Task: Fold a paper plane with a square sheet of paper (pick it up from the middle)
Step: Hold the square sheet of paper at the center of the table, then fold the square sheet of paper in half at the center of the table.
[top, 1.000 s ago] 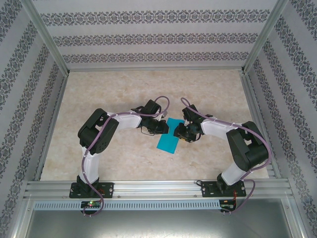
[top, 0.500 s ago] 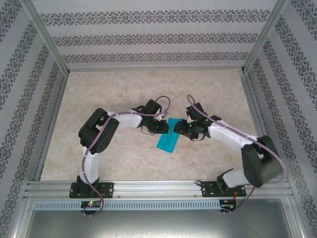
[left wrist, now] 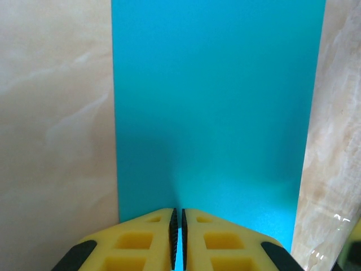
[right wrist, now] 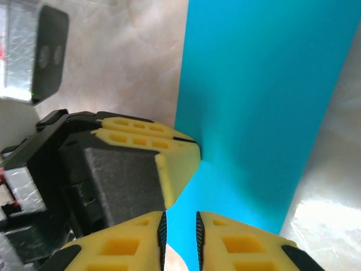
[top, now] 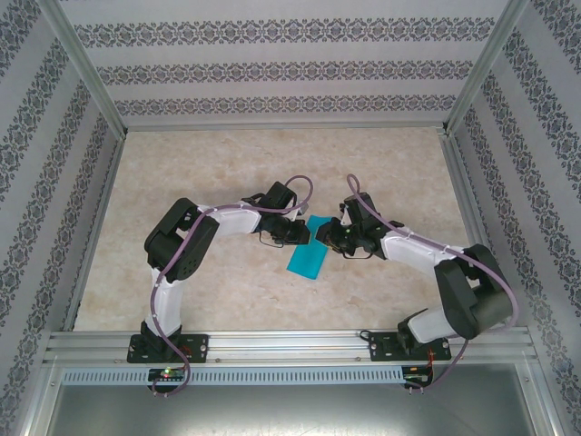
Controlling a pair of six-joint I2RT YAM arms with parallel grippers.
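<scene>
- Where my two arms reach in from the near edge of the table [top: 182,300], they bend toward each other around its middle.
- Between them the sheet of paper [top: 306,257] lies on the marbled top as a narrow teal rectangle, one short end toward my bases and the other slanting away to the right.
- Near the middle of the sheet's length my left gripper [left wrist: 177,213] has its yellow fingers pressed together on the paper's edge, with a thin teal sliver between the pads.
- From the opposite side my right gripper [right wrist: 180,220] is near the middle too, just beside the left fingers. Its tips stand a narrow gap apart with teal showing between them, and I cannot tell whether they pinch the sheet.
</scene>
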